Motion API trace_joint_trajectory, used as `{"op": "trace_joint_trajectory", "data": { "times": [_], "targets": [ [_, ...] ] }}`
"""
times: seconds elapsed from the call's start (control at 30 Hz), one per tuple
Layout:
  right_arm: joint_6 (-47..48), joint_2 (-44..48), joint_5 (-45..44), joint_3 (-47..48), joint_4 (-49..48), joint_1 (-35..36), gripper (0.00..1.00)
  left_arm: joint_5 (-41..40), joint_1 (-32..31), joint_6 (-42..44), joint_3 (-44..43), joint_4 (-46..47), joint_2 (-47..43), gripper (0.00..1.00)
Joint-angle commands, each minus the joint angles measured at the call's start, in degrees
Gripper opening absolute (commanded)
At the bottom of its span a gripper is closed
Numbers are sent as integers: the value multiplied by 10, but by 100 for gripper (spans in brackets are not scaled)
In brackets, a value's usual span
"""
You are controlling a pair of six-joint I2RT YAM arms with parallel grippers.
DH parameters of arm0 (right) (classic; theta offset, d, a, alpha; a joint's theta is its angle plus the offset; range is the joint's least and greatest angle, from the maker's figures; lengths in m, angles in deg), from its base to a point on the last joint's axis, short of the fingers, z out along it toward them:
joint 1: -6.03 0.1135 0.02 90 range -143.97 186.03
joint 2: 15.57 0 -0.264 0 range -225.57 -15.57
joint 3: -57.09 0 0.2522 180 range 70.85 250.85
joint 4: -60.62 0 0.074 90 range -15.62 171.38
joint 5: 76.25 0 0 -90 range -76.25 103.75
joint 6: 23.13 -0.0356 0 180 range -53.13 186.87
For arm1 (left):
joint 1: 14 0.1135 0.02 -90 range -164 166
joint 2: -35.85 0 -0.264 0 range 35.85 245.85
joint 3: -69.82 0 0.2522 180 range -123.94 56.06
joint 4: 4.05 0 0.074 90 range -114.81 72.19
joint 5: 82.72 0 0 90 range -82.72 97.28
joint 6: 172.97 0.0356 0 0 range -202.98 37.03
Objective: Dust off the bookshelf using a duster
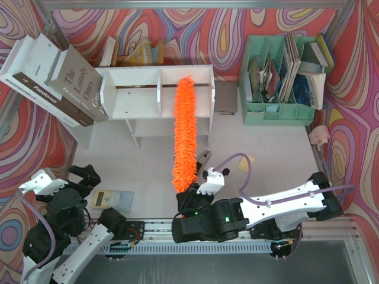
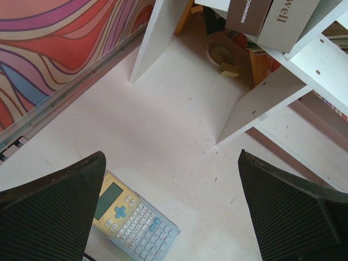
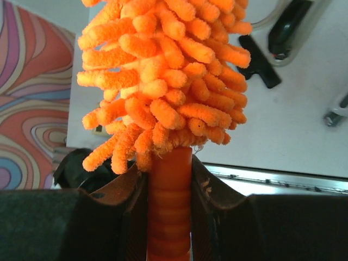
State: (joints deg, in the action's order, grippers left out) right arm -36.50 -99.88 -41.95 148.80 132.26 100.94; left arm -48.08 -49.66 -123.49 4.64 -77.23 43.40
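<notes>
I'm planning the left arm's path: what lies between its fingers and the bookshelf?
In the left wrist view, a calculator lies by the left gripper; beyond it the table is bare up to the bookshelf.

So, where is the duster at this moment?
In the top view the duster stretches up the centre, its handle clamped in the right gripper near the arm bases and its tip over the right compartment of the bookshelf.

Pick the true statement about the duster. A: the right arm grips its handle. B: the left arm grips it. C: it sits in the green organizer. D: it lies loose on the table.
A: the right gripper has its fingers shut on the duster handle, its fluffy end reaching onto the bookshelf.
</notes>
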Motion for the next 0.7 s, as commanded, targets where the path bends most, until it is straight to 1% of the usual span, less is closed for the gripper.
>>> {"op": "trace_joint_trajectory", "data": {
  "times": [0.0,0.07,0.13,0.23,0.43,0.53,0.67],
  "targets": [
    [205,12,12,-20,-215,-8,0,-6,-3,2,4,-4,-2,98],
    [260,10,42,-25,-268,-16,0,-6,-3,1,5,-4,-3,98],
    [265,4,52,-21,-269,-21,0,-6,-3,1,5,-4,-3,98],
    [181,-1,27,-3,-174,-21,0,-6,-3,1,5,-4,-3,98],
    [76,23,-15,-10,-72,-21,0,-6,-3,0,5,-4,-3,98],
    [-10,28,-34,-2,21,-21,0,-6,-3,0,5,-4,-2,98],
    [-72,23,-45,14,98,-21,0,-7,-3,0,5,-4,-1,98]
  ]
}}
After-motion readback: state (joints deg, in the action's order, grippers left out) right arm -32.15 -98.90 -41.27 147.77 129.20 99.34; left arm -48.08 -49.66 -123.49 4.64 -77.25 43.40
